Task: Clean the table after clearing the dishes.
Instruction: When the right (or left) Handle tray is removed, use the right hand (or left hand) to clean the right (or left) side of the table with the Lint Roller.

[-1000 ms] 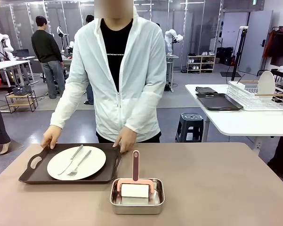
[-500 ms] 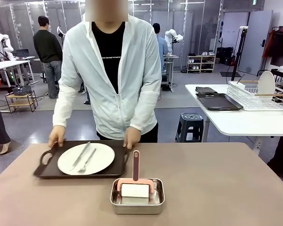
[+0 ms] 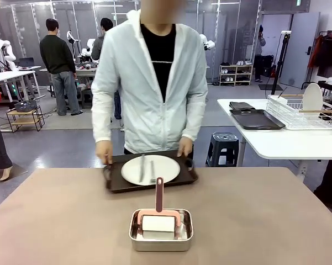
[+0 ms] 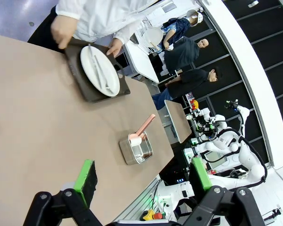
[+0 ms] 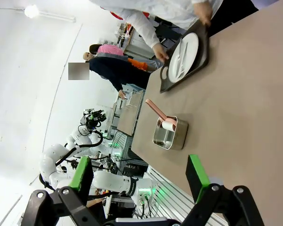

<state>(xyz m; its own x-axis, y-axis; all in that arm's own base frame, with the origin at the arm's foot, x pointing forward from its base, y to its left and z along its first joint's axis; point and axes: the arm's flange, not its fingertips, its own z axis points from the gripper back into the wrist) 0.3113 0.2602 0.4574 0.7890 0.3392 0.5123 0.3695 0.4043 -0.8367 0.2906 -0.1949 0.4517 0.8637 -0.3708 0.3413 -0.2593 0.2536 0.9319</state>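
A person stands at the far edge of the brownish table (image 3: 254, 215) and holds a dark brown tray (image 3: 149, 172) by both ends, one hand (image 3: 104, 152) on each side. On the tray lies a white plate (image 3: 150, 169) with silver cutlery; the tray (image 4: 98, 75) and plate (image 5: 184, 54) also show in both wrist views. My left gripper (image 4: 141, 176) is open high above the table, nothing between its green pads. My right gripper (image 5: 139, 172) is open too, far from the tray.
A steel pan (image 3: 161, 229) holding a pink-handled lint roller (image 3: 158, 212) sits at the near middle of the table. A white table (image 3: 287, 141) at the right back carries a wire dish rack (image 3: 301, 110) and dark trays. A stool (image 3: 225, 146) stands behind.
The person has lifted the tray with plate and cutlery from the table's left and carried it rightward to the far middle edge, stepping right with it.
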